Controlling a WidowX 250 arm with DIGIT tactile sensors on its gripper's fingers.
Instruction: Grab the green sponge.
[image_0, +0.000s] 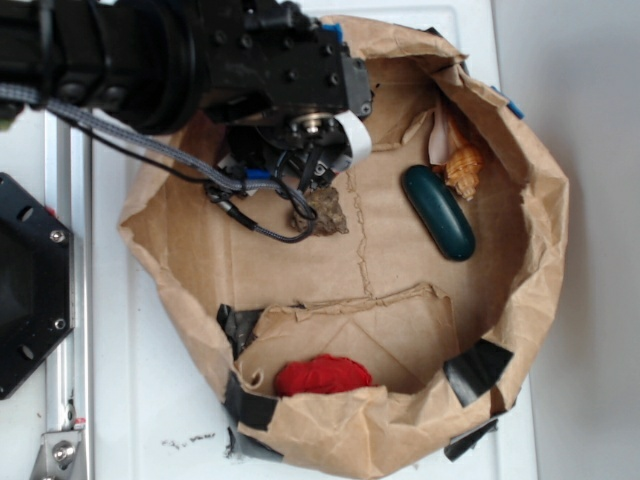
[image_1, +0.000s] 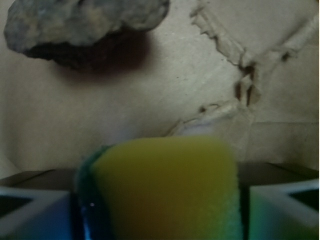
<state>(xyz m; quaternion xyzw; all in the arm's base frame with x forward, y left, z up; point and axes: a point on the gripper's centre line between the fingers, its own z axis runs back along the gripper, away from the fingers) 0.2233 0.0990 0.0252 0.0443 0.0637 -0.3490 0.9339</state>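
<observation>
At the bottom of the wrist frame, the green sponge (image_1: 165, 192) is seen between the gripper (image_1: 160, 210) fingers (image_1: 30, 212), seemingly clamped, so a lift is called for next.

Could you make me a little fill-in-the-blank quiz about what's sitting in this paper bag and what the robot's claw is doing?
1. The chunky yellow foam sponge sits between the fingers of the gripper, and along one side it has a ____ layer.
2. The rough brown rock lies right beside the ____.
3. The glossy dark green oblong lies next to a small ____ object.
4. The crumpled cloth near the brown paper bag's rim is ____.

Missing words: green; gripper; orange; red
</observation>
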